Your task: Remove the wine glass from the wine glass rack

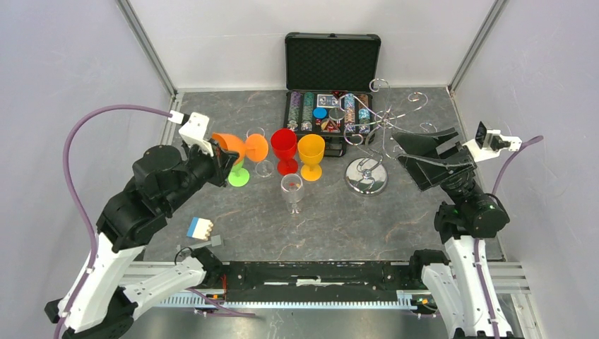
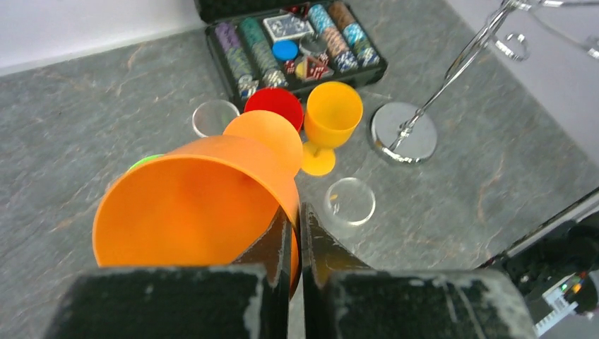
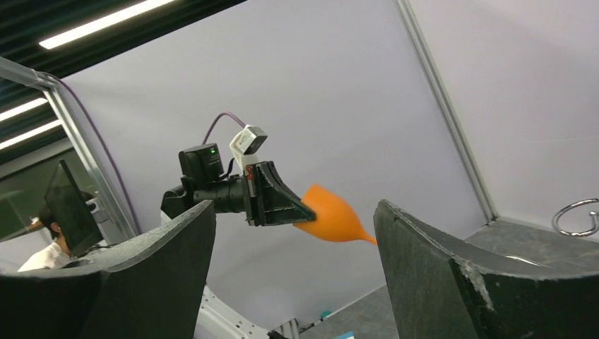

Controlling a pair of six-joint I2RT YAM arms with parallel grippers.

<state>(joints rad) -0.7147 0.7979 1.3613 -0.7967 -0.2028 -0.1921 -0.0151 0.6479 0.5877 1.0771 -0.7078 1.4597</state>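
Observation:
My left gripper (image 1: 227, 154) is shut on the rim of an orange wine glass (image 1: 229, 144), held on its side in the air with its foot pointing right. In the left wrist view the fingers (image 2: 281, 244) pinch the bowl wall of the wine glass (image 2: 191, 205), one inside and one outside. The silver wine glass rack (image 1: 366, 176) stands at centre right; the hooks I can see are bare wire. My right gripper (image 1: 418, 159) hangs open just right of the rack, nothing between its fingers. In the right wrist view the wine glass (image 3: 332, 215) shows far off.
A red glass (image 1: 284, 145), a yellow glass (image 1: 311, 150) and a clear glass (image 1: 292, 189) stand mid-table, another clear glass (image 1: 263, 164) behind the orange one. A green foot (image 1: 239, 176) lies below my left gripper. An open black chip case (image 1: 332, 63) sits at the back. A small blue-white block (image 1: 200, 227) lies near left.

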